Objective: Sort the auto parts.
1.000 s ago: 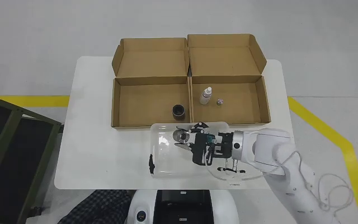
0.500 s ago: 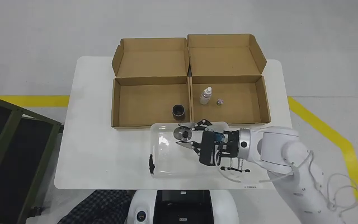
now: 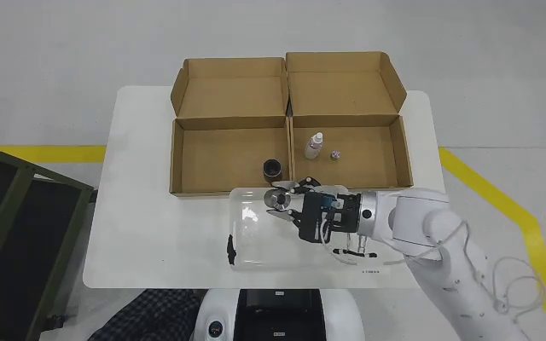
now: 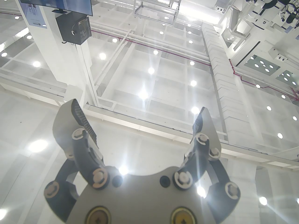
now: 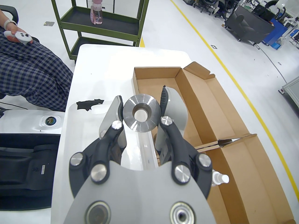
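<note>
My right gripper is shut on a round steel bushing with a centre hole, held over the clear plastic tray close to the front wall of the left cardboard box. From above, the bushing sits at the tip of the right gripper. A black ring part lies in the left box. A small white bottle and a tiny metal piece lie in the right box. My left gripper is open, pointing up at a ceiling.
A scrap of black material lies at the tray's left edge. Both boxes have their lids folded back toward the far side of the white table. A green cart stands beyond the table.
The right gripper has lifted the bushing a little, keeping it in nearly the same place over the tray, and the arm has swung slightly.
</note>
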